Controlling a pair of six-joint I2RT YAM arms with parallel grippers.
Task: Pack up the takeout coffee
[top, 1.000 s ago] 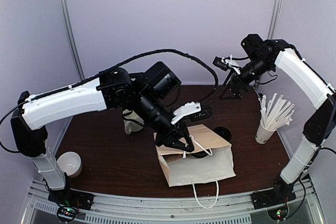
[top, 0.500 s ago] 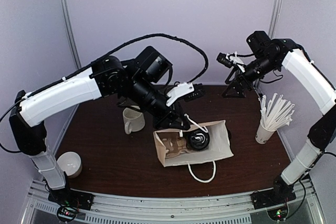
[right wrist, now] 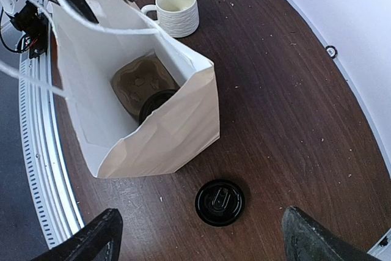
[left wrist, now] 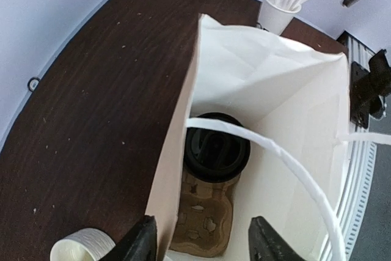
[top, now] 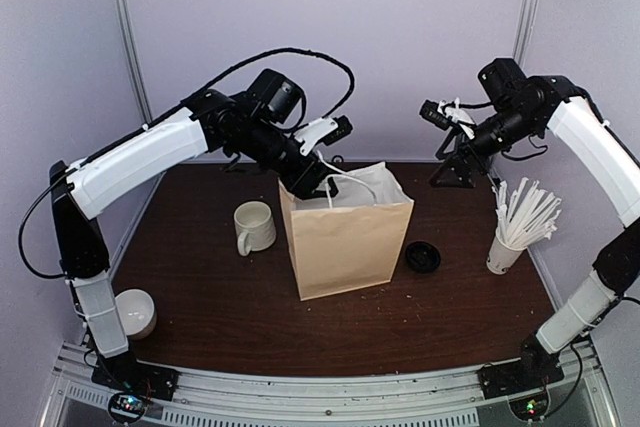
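Takeout coffee (left wrist: 217,148): stood inside the upright paper bag (top: 345,237), down on its floor. You saw only its black lid from above; the cup under it was hidden. The lid sat at one end of a brown cardboard carrier (left wrist: 201,218) that lay on the bag's floor.

Items you had on the table (top: 200,287), left to right in the top view:

1. Small white cup (top: 133,312): near the left arm's base, well apart from everything else.
2. Cream mug (top: 255,226): upright with its handle on the left, just beside the bag's left wall; whether the two touched could not be told.
3. Left gripper (top: 308,183): hung over the bag's rear left top corner. Your left wrist view showed its fingers (left wrist: 143,242) parted, one outside the bag's wall and one over the inside, clamping nothing. The white cord handle (left wrist: 275,157) arched loose across the bag's mouth.
4. Paper bag: stood at the table's middle with its mouth open, tan outside and white inside.
5. Loose black lid (top: 422,256): lay flat on the wood just beside the bag's right wall, apart from it.
6. Right gripper (top: 455,169): held high over the rear right of the table, well apart from the bag. Its fingers (right wrist: 91,236) were spread wide and it carried nothing.
7. Cup of straws (top: 505,247): a plain white cup near the right edge, with white straws fanning up out of it.
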